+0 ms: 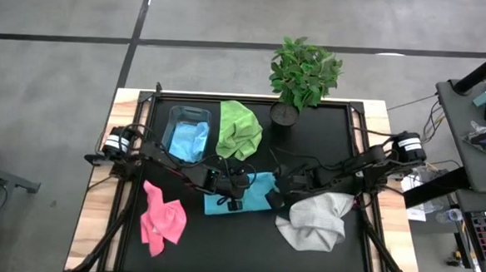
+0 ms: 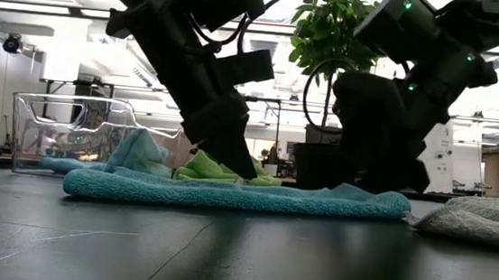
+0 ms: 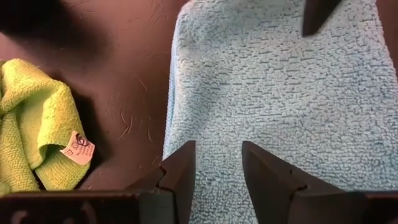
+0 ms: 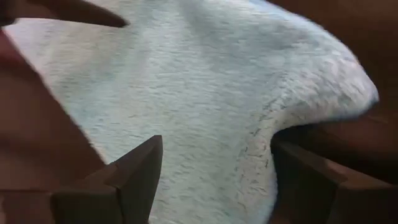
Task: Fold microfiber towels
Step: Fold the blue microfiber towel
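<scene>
The blue towel (image 1: 242,194) lies flat at the centre of my overhead view, a nubbly terry cloth spread on the dark table (image 1: 220,251), and I have both arms down on it, the left at the middle and the right at the right end, which I take as the set-up for a fold. My left gripper (image 3: 217,163) sits over its middle with the fingers partly apart and nothing between them; the pile shows through the gap. My right gripper (image 4: 214,168) stands wide over the right edge, where the cloth humps up soft and fuzzy, so I judge it is about to pinch that edge. A second blue towel (image 1: 189,140) sits bunched in the clear bin (image 1: 187,113) at upper left. The green towel (image 1: 239,129) is heaped just above centre, its label showing; the pink towel (image 1: 162,217) lies crumpled at lower left, and the grey towel (image 1: 315,221) is loosely doubled at lower right. A potted plant (image 1: 303,72) stands at the top.
</scene>
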{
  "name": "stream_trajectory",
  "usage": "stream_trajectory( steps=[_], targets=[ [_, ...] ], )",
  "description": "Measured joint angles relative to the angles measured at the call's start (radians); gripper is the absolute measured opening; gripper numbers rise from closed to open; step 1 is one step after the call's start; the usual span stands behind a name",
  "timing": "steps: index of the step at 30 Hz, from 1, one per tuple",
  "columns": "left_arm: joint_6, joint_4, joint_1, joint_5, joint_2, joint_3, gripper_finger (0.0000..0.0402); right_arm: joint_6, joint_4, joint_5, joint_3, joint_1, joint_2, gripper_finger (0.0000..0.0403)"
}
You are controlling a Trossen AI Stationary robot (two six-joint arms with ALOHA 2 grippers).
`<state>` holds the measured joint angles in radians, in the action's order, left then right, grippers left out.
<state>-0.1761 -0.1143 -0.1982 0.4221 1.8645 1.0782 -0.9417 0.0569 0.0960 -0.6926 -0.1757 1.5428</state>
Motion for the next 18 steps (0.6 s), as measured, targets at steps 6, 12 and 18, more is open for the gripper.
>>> stream_trajectory(
  steps=[6,12,18],
  targets=[
    [0.0,0.0,-0.003,0.0,-0.002,0.0,0.0116,0.016,0.054,0.003,0.002,0.0,0.013,0.0226],
    [0.018,-0.07,-0.034,-0.005,-0.082,0.002,0.0116,0.018,0.053,0.009,0.002,0.0,0.004,0.0151],
    [0.017,-0.264,-0.104,-0.083,-0.196,0.001,0.0116,0.038,0.048,0.009,0.002,0.0,0.002,0.0066]
  ],
)
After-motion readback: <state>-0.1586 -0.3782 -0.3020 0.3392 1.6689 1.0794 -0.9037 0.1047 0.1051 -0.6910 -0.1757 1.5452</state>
